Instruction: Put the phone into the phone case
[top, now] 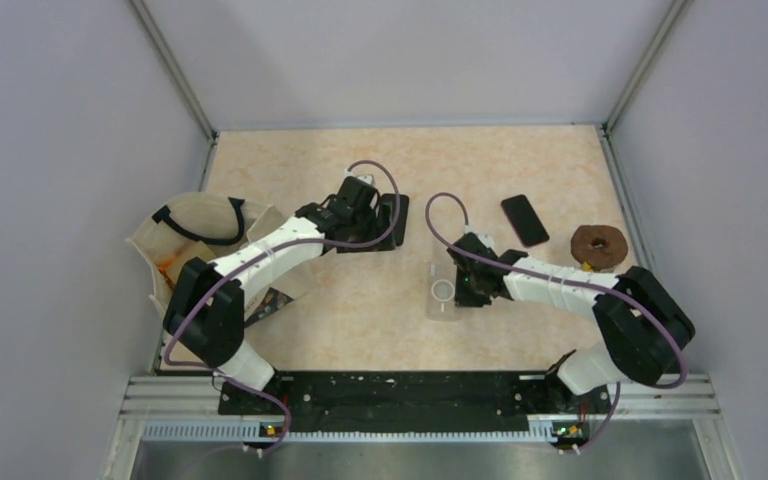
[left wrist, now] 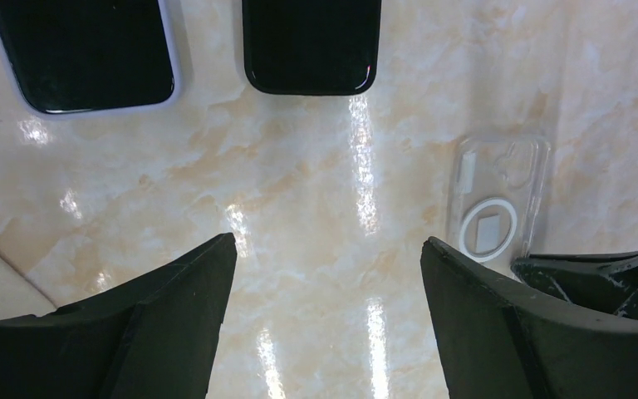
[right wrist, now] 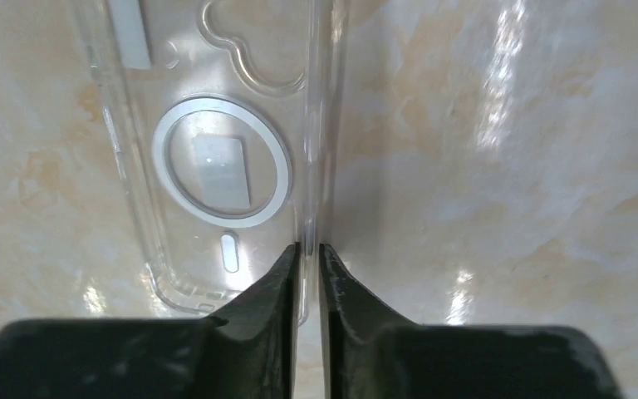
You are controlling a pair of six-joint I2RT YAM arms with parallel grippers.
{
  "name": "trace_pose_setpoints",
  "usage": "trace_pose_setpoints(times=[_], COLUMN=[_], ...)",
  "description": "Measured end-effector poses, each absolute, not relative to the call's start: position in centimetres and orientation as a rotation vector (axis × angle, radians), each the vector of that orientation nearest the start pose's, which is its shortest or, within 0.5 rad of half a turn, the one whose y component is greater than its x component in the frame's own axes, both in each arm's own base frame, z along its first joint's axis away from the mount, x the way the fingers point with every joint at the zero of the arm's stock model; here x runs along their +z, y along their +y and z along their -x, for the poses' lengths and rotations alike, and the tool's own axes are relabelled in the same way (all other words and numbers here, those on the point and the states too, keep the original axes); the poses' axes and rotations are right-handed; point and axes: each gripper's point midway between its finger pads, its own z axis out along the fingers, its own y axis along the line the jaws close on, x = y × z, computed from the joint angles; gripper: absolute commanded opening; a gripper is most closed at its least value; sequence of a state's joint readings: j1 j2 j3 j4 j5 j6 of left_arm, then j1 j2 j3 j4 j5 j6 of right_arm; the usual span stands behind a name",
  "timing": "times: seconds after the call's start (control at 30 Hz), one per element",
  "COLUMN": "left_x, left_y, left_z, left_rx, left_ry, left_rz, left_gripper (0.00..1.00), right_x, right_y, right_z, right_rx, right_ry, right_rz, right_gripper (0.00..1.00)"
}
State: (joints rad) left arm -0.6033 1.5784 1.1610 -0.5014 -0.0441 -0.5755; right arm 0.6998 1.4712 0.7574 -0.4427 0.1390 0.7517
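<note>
The clear phone case (right wrist: 208, 158) lies flat on the marble table, with a white ring on its back. My right gripper (right wrist: 309, 247) is shut on the case's right side wall; it also shows in the top view (top: 467, 284) beside the case (top: 443, 288). My left gripper (left wrist: 328, 241) is open and empty above bare table. Just ahead of it lie a black phone (left wrist: 311, 41) and a dark phone with a pale rim (left wrist: 87, 50). The clear case (left wrist: 498, 199) lies to its right. In the top view the left gripper (top: 378, 212) hovers by these phones (top: 400, 215).
Another black phone (top: 525, 220) lies at the back right, with a chocolate donut (top: 598, 247) next to it. A cream bag with a black strap (top: 195, 235) sits at the left, beside the left arm. Walls enclose the table.
</note>
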Motion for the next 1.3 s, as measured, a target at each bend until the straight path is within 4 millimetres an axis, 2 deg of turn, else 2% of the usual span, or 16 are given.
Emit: trace_pose_setpoints(times=[0.07, 0.1, 0.17, 0.27, 0.37, 0.53, 0.63, 0.73, 0.87, 1.1, 1.3], left_x=[10.9, 10.8, 10.7, 10.9, 11.4, 12.6, 13.0, 13.1, 13.2, 13.3, 13.6], left_y=[-23.6, -23.6, -23.7, -23.9, -24.0, -24.3, -24.4, -24.4, -24.5, -24.4, -24.5], left_z=[-31.3, -31.2, -30.9, -30.5, -30.3, -30.0, -29.9, -29.7, -29.4, -29.0, -28.9], left_rx=[-0.438, -0.442, -0.456, -0.48, -0.503, -0.545, -0.559, -0.568, -0.577, -0.588, -0.594], left_ry=[2.555, 2.56, 2.569, 2.571, 2.561, 2.54, 2.533, 2.534, 2.539, 2.548, 2.547], left_rz=[-0.017, -0.018, -0.021, -0.029, -0.035, -0.046, -0.056, -0.065, -0.079, -0.113, -0.124], left_gripper=[0.86, 0.86, 0.86, 0.87, 0.86, 0.86, 0.86, 0.86, 0.86, 0.87, 0.87], right_x=[1.7, 2.0, 2.4, 3.3, 5.6, 10.9, 11.9, 11.0, 8.9, 6.3, 5.9], right_y=[19.5, 19.7, 19.6, 18.6, 16.2, 9.2, 5.7, 3.2, 1.3, -1.7, -2.8], right_z=[-20.7, -20.5, -20.5, -21.6, -25.6, -35.0, -39.3, -42.6, -45.2, -47.2, -47.7], right_rx=[0.261, 0.278, 0.282, 0.271, 0.265, 0.183, 0.122, 0.071, 0.051, 0.087, 0.155], right_ry=[2.748, 2.747, 2.736, 2.717, 2.642, 2.406, 2.336, 2.325, 2.344, 2.344, 2.318], right_rz=[-0.116, -0.127, -0.142, -0.195, -0.34, -0.588, -0.659, -0.706, -0.754, -0.868, -0.938], right_gripper=[0.58, 0.66, 0.73, 0.74, 0.74, 0.83, 0.86, 0.87, 0.87, 0.88, 0.88])
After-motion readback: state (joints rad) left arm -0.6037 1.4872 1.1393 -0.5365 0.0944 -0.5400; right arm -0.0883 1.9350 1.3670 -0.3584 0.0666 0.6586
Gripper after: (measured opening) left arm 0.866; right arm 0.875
